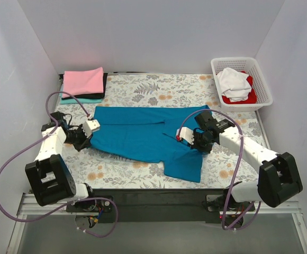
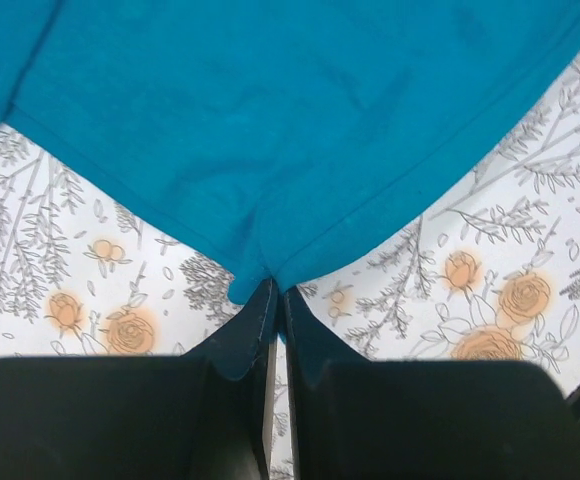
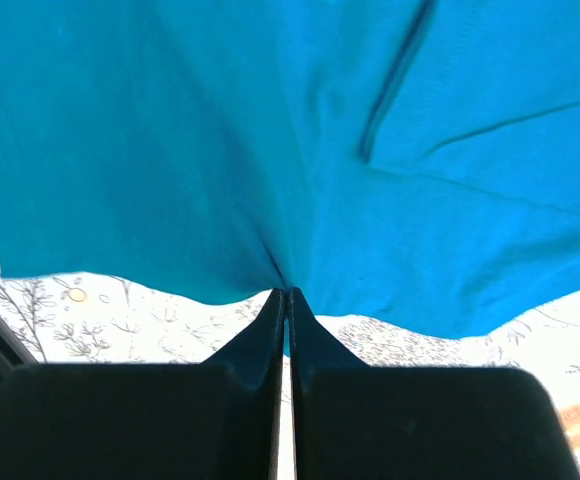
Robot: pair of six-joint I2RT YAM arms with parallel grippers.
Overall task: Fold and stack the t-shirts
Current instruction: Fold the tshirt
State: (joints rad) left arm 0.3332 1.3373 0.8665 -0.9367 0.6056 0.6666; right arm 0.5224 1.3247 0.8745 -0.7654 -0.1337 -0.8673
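Observation:
A deep teal-blue t-shirt (image 1: pixel 143 135) lies spread across the middle of the floral table cloth, one sleeve hanging toward the near edge. My left gripper (image 1: pixel 84 138) is shut on the shirt's left hem; in the left wrist view the cloth (image 2: pixel 300 120) bunches into the pinched fingertips (image 2: pixel 275 290). My right gripper (image 1: pixel 191 140) is shut on the shirt's right side, and the teal fabric (image 3: pixel 270 130) puckers into its closed tips (image 3: pixel 288 295) there. A folded stack with a pink shirt (image 1: pixel 83 81) on top, over black and aqua ones, sits at the back left.
A white lattice basket (image 1: pixel 259 79) stands at the back right, holding a white shirt (image 1: pixel 234 83) over a red one (image 1: pixel 249 98). White walls close in on three sides. Cables loop from both arms over the table's near corners.

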